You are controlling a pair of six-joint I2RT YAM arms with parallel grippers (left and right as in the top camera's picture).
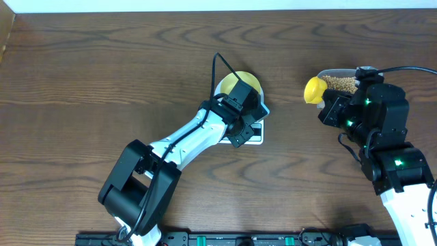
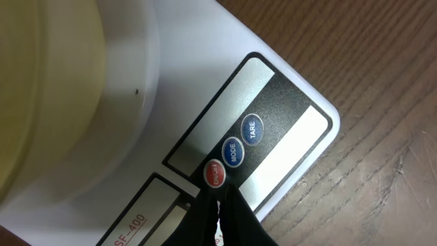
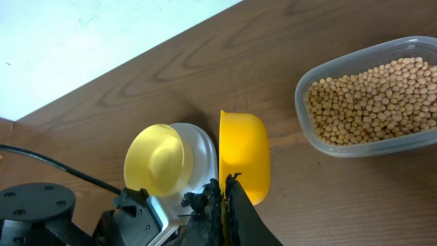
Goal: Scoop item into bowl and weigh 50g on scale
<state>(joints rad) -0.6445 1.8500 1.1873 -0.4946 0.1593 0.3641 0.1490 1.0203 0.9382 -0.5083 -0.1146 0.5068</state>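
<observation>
Beans (image 3: 372, 96): small, round, tan, matte. They lie heaped in a clear rounded-rectangular plastic tub (image 3: 355, 149), well apart from the scale (image 2: 293, 147) on its right. The tub's far end is cut off in the right wrist view, and the right arm largely covers it from overhead.

Bowl (image 3: 158, 160): pale yellow, smooth, round. It sits on the scale's white platform. From overhead the left arm hides most of the scale.

Left gripper (image 2: 220, 205): jaws closed, empty, tips at the scale's front panel just below the red button (image 2: 214, 174). We cannot tell whether they touch it. The display is not legible.

Right gripper (image 3: 224, 201): jaws pinched on a bright yellow glossy scoop (image 3: 244, 154), between scale and tub. The gripped part is hidden behind the fingers.

Table (image 1: 102, 61): dark wood grain.
</observation>
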